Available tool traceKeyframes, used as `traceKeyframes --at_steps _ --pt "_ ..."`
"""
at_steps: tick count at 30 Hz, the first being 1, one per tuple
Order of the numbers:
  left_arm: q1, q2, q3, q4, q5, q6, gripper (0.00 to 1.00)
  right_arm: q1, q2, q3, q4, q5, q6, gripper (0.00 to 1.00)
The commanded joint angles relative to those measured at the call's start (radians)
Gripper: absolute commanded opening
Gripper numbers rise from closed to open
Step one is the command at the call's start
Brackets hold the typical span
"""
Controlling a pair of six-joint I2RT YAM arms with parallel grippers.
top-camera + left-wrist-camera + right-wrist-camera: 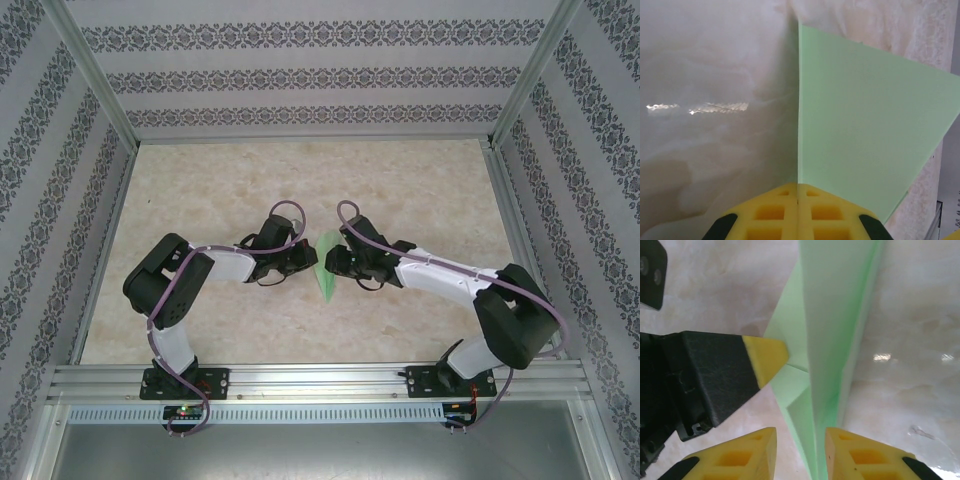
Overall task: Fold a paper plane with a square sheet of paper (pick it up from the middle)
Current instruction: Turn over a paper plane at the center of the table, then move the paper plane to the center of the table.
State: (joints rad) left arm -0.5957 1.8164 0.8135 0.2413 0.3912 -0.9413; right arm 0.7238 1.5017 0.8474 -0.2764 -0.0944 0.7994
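The sheet of paper is folded into a slim, pale green paper plane [325,268], held upright on edge above the table between the two arms. My left gripper [798,187] is shut on it, the paper's edge pinched between the yellow pads and one wing [865,125] spreading to the right. In the right wrist view the left gripper's yellow fingertip [767,357] presses the plane's folded flap [835,315]. My right gripper [800,432] straddles the plane's lower fold, jaws apart, with a gap showing on the left side. From above, both grippers [308,262] [337,264] meet at the plane.
The beige marble-patterned tabletop [420,190] stretches behind and beside the arms. Patterned walls [300,75] and a metal frame enclose it. An aluminium rail [320,385] carrying both arm bases runs along the near edge.
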Motion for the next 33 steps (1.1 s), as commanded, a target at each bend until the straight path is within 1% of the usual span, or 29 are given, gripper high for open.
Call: traceKeyframes --at_steps 1,4,10,25,33 --pt "0.013 -0.014 -0.001 0.044 0.006 0.01 0.0 0.018 0.023 0.044 -0.006 0.019 0.001 0.3" --pt "0.013 -0.012 0.003 0.039 0.009 0.013 0.0 0.025 0.047 0.052 -0.018 0.021 0.004 0.3" --pt "0.013 -0.006 0.007 0.032 0.011 0.016 0.0 0.033 0.093 0.067 -0.041 0.02 0.01 0.33" --pt "0.012 0.001 0.013 0.029 0.015 0.016 0.0 0.043 0.153 0.08 -0.051 -0.004 0.016 0.4" --pt "0.013 0.003 0.015 0.026 0.015 0.016 0.0 0.054 0.154 0.095 -0.112 0.042 0.023 0.45"
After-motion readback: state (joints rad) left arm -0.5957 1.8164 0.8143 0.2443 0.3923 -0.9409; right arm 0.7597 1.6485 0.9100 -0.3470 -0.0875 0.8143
